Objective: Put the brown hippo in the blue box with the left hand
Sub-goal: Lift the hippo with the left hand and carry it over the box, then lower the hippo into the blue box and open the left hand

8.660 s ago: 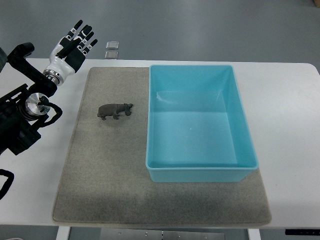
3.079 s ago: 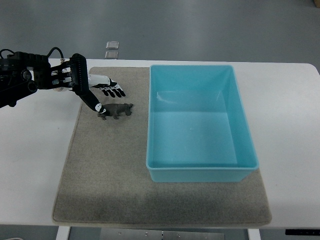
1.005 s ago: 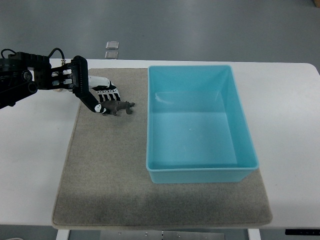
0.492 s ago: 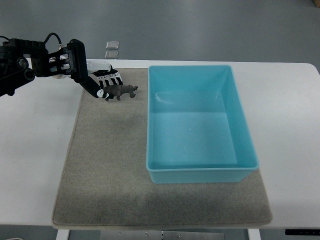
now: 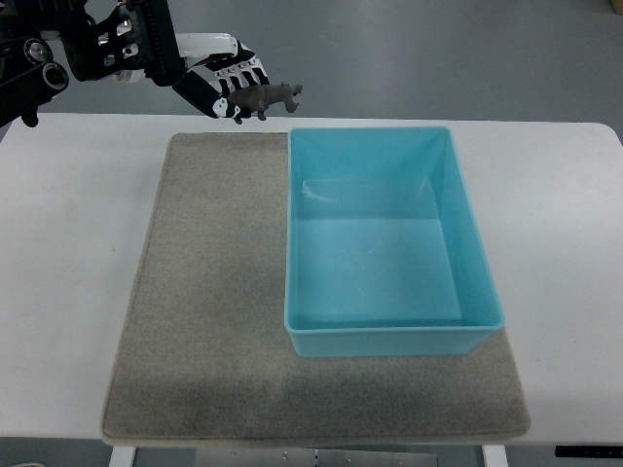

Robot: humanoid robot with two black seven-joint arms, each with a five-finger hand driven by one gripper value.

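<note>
Transport step: the left hand pinches the small brown plastic hippo figure aloft at its fingertips, the open rectangular blue plastic box low to its right, so carry rightward, then release inside.

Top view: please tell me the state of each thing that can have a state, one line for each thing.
left hand: raised near the picture's top left, fingers shut on the brown hippo.
brown hippo: held in the air, not yet in the box.
blue box: open on top, nothing inside, resting on the mat.
grey mat: lying flat on the white table.
right hand: not in view.
</note>
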